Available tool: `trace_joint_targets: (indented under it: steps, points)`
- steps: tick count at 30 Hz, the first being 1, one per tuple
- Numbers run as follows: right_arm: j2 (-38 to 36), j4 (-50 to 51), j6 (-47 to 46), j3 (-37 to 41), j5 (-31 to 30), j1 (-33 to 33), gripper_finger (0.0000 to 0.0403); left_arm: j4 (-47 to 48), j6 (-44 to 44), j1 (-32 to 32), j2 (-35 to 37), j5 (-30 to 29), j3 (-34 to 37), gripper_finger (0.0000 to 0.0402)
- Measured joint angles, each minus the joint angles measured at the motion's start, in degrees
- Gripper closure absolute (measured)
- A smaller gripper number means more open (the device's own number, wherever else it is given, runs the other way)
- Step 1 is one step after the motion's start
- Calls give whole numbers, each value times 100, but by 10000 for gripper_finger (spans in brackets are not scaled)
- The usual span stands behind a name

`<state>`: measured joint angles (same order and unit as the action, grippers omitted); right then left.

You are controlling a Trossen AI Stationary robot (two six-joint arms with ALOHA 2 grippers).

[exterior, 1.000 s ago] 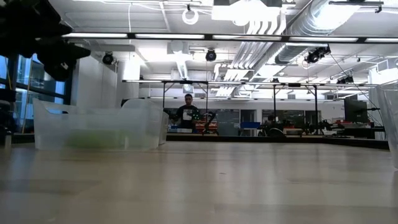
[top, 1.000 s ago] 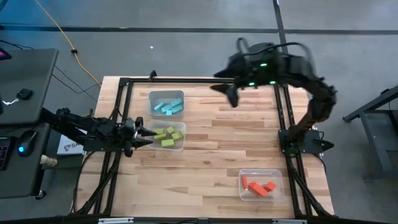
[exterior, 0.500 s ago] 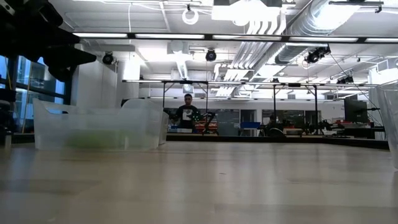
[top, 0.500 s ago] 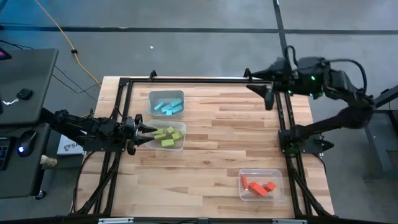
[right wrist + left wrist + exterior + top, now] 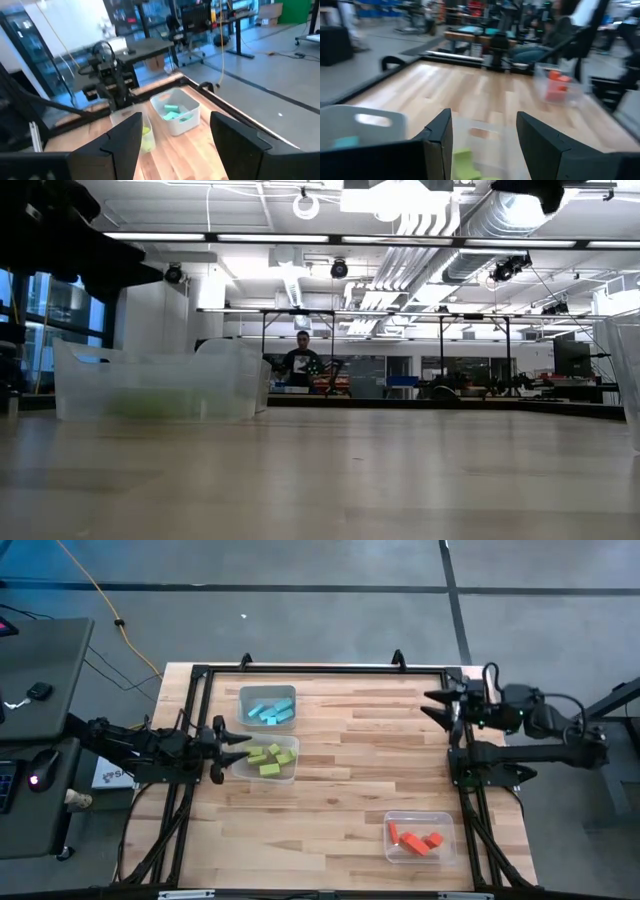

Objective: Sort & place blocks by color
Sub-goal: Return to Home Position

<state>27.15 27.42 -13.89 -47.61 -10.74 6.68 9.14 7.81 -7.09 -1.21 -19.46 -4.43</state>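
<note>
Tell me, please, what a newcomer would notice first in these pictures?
The sorted colours on the wooden table: cyan blocks in the grey bin, green blocks in the left clear bin beside it, orange blocks in the right clear bin near the opposite corner. Then the dark arms: the left hand open at the green blocks' bin, the right hand open at the table's right edge.

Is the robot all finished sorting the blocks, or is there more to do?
Nearly finished. Done: blue blocks, green blocks and orange blocks each lie in their own bin, and no loose block shows on the table. In hand: nothing; the left gripper and right gripper are open and empty. Left: probably only parking the arms.
</note>
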Motion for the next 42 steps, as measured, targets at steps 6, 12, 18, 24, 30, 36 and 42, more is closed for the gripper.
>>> trace_joint_targets:
  steps: [6,12,18,24,30,36,42]
  points:
    - [-1226,-588,-173,1340,-1,1,178,-26,75,0,0,-1054,0,248]
    - [-2291,-993,-177,2315,-27,1,178,-37,-115,2,0,-1817,0,248]
    - [-2670,-947,-270,2735,-83,1,178,-38,-246,2,0,-1953,0,248]
    - [-2579,-1027,-296,3102,-359,1,178,-38,-249,2,-2,-2043,0,248]
    - [-2581,-1468,-742,3837,-577,1,178,-38,-555,0,-2,-2046,0,248]
    - [-2499,-1998,-1232,4362,-520,1,178,-38,-509,0,-2,-2024,0,248]
    - [-2374,-1909,-874,4353,-429,1,178,-39,-504,0,-2,-2020,-2,248]
